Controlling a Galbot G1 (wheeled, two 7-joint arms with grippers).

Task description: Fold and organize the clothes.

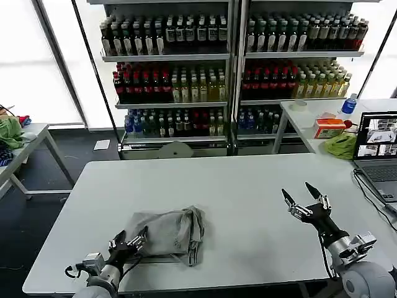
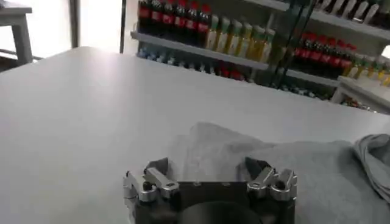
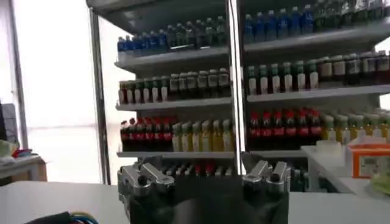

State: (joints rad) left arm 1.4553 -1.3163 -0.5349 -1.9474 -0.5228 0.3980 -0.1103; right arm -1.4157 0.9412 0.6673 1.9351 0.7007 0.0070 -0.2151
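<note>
Grey cloth, a folded shirt (image 1: 169,231), lies in a loose bundle on the white table (image 1: 248,186), toward the near-left part of it, with a thicker rolled edge on its right side. At the shirt's near-left corner sits the left gripper (image 1: 129,241), low over the tabletop, fingers spread apart with the fabric's edge just ahead of them, not clamped on it. Well apart on the right side, the right gripper (image 1: 306,196) is raised above the bare table, its dark fingers splayed wide and holding nothing.
</note>
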